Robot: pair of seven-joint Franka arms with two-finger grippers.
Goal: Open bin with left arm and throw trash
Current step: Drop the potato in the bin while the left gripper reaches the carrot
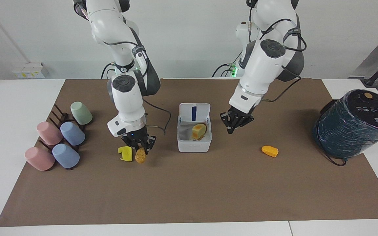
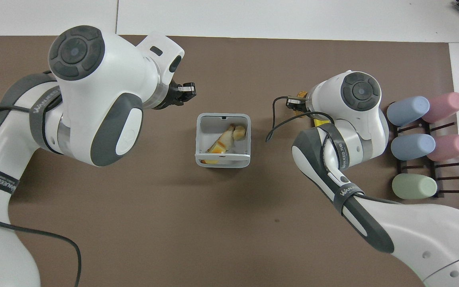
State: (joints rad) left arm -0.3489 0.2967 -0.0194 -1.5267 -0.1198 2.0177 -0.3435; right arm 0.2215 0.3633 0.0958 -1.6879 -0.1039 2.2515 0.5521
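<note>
Tool of the right arm (image 1: 139,148) is clamped on the brown nugget (image 1: 140,156), just beside the yellow wedge (image 1: 125,153) on the worktop (image 1: 189,196). You see the left tool (image 1: 234,124) with fingertips together, holding nothing, raised beside the bin (image 1: 194,146). The bin stands open, lid (image 1: 194,113) upright, with food pieces (image 1: 198,131) inside. The orange wedge (image 1: 270,151) lies toward the left arm's end.
</note>
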